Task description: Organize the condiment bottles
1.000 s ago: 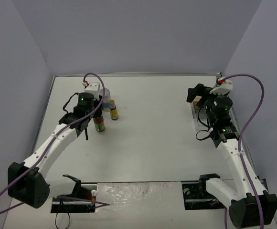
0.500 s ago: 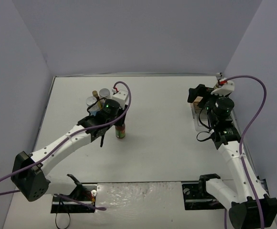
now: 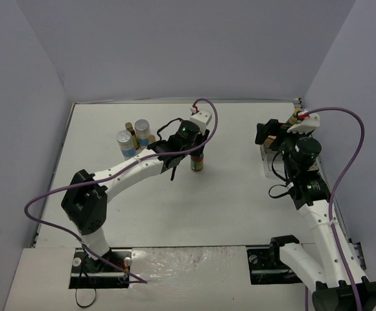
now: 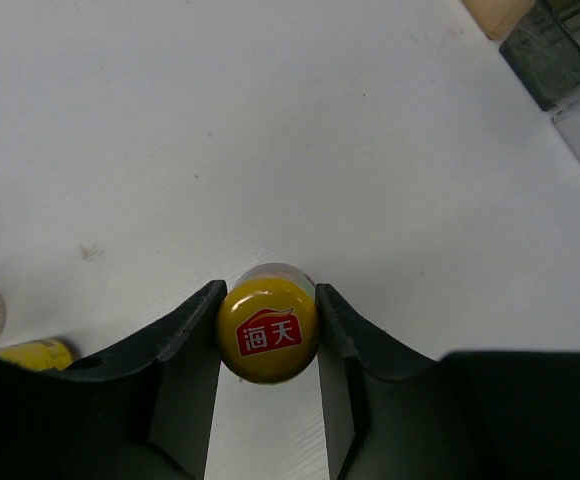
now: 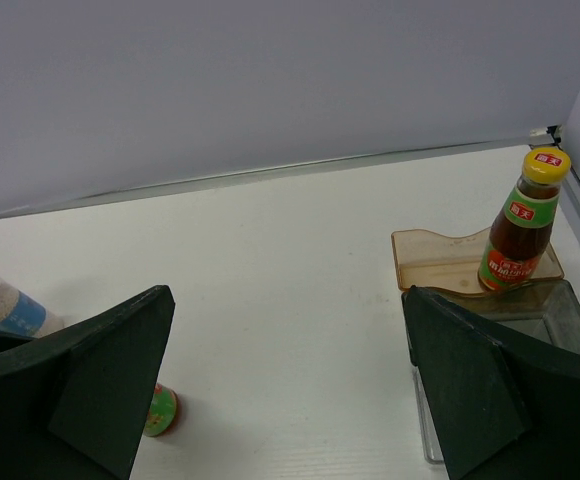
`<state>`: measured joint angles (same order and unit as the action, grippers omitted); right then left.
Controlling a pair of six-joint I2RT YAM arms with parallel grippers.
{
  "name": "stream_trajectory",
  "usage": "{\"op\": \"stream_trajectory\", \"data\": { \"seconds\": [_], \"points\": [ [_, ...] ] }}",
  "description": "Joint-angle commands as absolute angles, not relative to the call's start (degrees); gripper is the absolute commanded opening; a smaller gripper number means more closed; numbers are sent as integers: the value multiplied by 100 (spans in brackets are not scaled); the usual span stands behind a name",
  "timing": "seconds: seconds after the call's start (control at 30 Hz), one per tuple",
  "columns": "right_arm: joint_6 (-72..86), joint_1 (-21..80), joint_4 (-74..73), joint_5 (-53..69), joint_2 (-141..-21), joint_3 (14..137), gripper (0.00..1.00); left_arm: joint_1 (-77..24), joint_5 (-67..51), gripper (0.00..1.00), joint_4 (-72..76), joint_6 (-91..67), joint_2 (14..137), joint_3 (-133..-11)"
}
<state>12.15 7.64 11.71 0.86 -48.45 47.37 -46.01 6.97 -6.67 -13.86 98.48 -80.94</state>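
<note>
White surface (image 3: 227, 201), grey walls on three sides. The held sauce bottle (image 4: 268, 332) is mid-frame in the top view, upright, yellow cap up. Your left end effector (image 4: 267, 296) is clenched on it right at the cap, pinching both sides. I can't tell whether the base is resting on the surface or just off it.

Upper left of the top view: the silver-topped cylinders (image 3: 124, 142) stand close together, with a dark bottle (image 3: 130, 127) just behind them.

Upper right: a second sauce bottle (image 5: 522, 225) stands upright at the far end of the clear tray (image 5: 570, 325), in its open tan compartment. Your right end effector (image 5: 287, 300) is released, spread wide, holding nothing and hovering near the tray.

My read is that you're setting this bottle down mid-table. To do it well:
- The grip is high on the cap, so the body can swing. Travel slow and level, with no wrist roll.
- Aim for a clear spot mid-table.
- Keep the right arm out of the approach path.
- Let go only once the base sits flat, then lift straight up so the cap doesn't drag.
</note>
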Motion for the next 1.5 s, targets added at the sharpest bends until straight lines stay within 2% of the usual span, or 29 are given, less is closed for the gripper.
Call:
{"op": "stream_trajectory", "data": {
  "seconds": [0.0, 0.07, 0.2, 0.23, 0.27, 0.37, 0.47, 0.7, 0.93, 1.2, 1.47],
  "points": [
    [1051, 851, 1477, 83, -4776, 4734, 97, -4679, 647, 0, 211, -1370, 9888, -8746],
    [1032, 868, 1477, 95, -4795, 4729, 97, -4691, 635, 2, 204, -1387, 9982, -8798],
    [1011, 888, 1477, 97, -4808, 4729, 97, -4711, 615, 16, 220, -1397, 10124, -8815],
    [994, 896, 1477, 105, -4808, 4729, 97, -4719, 615, 24, 203, -1397, 10142, -8824],
    [993, 905, 1477, 105, -4808, 4729, 97, -4720, 607, 24, 202, -1397, 10151, -8824],
    [908, 905, 1477, 144, -4815, 4729, 97, -4735, 622, 47, 194, -1397, 10121, -8763],
    [838, 913, 1477, 213, -4832, 4752, 97, -4737, 648, 65, 186, -1413, 10035, -8680],
    [652, 976, 1459, 556, -5017, 4899, 97, -4737, 841, 94, 26, -1422, 9547, -8611],
    [571, 1179, 1470, 980, -5438, 5127, 97, -4720, 1402, 97, -448, -1481, 8315, -7851],
    [510, 2074, 1689, 1048, -6248, 5343, 98, -4497, 2571, 97, -1678, -2079, 6395, -6251],
    [239, 2880, 2003, 748, -7018, 5468, 98, -3525, 2326, 97, -2564, -2515, 4551, -5029]
  ]
}}
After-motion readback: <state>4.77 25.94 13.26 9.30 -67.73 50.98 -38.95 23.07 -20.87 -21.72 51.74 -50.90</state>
